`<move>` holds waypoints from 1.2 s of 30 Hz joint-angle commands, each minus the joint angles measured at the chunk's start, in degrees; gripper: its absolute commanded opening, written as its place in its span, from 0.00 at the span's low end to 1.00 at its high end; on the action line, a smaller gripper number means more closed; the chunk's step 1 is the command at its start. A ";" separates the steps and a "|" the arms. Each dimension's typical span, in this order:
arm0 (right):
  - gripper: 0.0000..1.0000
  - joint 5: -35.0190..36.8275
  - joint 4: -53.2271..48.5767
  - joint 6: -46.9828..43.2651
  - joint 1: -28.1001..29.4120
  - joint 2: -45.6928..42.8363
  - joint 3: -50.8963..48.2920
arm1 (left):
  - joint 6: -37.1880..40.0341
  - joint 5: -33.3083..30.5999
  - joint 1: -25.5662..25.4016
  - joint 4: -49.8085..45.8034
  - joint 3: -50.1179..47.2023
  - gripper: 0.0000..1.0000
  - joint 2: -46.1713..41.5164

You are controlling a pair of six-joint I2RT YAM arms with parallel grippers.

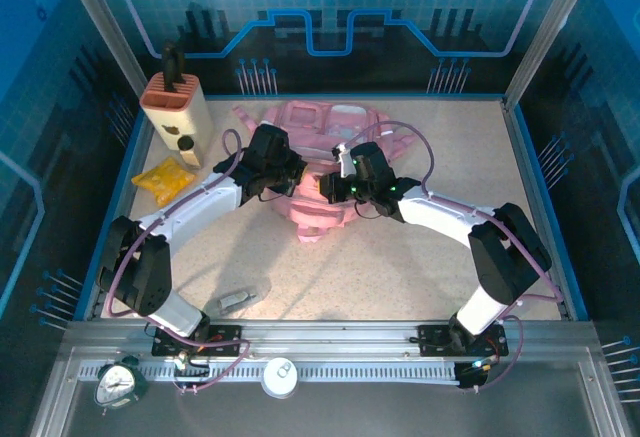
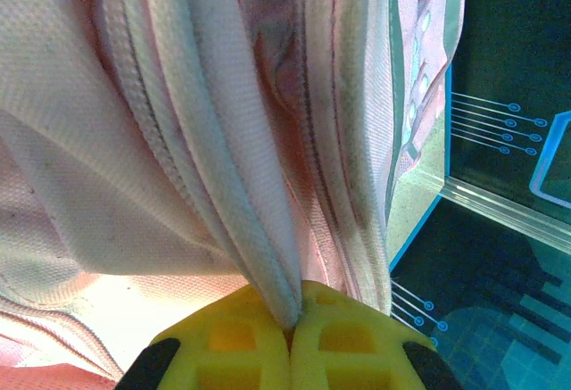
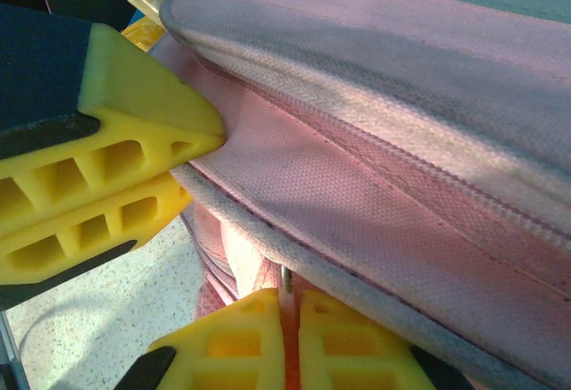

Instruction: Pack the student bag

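Yellow fingertips of the left gripper (image 2: 290,335) sat closest to the lens at the bottom of the left wrist view. They were pressed together with no gap between them, pinching a fold of pale, zip-edged fabric. At the bottom of the right wrist view the right gripper (image 3: 290,323) had its fingers closed almost flush on a thin sliver of cloth. A small metal piece showed just above the tips; whether it was a zip pull could not be told. Both grips were on the student bag (image 1: 322,117). In the top view it lay crumpled on the speckled table (image 1: 420,277), at centre and slightly above the middle of the frame, with its straps toward the far edge and both wrists meeting over its near half. In the upper left of the right wrist view, the left gripper's fingers touched the bag's pale edge. Left of the bag and apart from it, a small yellow packet (image 1: 165,177) lay on the table. Above that, a beige case (image 1: 180,112) with a salmon top stood upright with a dark item in it. Toward the lower left, near the left arm's base, lay a small grey object (image 1: 238,300). On the metal ledge (image 1: 400,397) along the bottom edge rested an alarm clock (image 1: 118,385) and a white round piece (image 1: 280,375).
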 commanded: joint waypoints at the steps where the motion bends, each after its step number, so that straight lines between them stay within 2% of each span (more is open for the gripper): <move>1: 0.09 1.76 -3.24 0.80 -0.41 -0.65 0.63 | 2.59 -0.73 -0.27 3.27 1.85 0.00 -4.29; 13: 0.00 1.14 -3.99 0.11 -3.07 -3.22 -4.32 | 4.73 -2.33 0.52 0.85 0.54 0.00 -5.85; 23: 0.00 -0.38 -4.69 -1.45 -8.02 -4.75 -8.53 | 8.01 -1.97 3.85 -1.73 -2.03 0.00 -8.49; 26: 0.00 -0.83 -5.62 -2.29 -7.90 -5.40 -9.67 | 8.30 -1.17 3.96 -0.69 -1.98 0.00 -8.14; 30: 0.00 4.26 -10.73 -3.29 -5.92 -6.89 -9.23 | 9.06 -1.07 3.97 -2.31 -0.25 0.00 -6.97; 33: 0.00 5.34 -11.92 -2.34 -5.25 -8.08 -9.25 | 9.11 -1.31 3.92 -1.63 -0.04 0.00 -6.80; 36: 0.00 7.45 -12.58 -3.04 -6.81 -8.45 -9.30 | 10.88 -0.90 5.44 -3.27 1.14 0.00 -6.45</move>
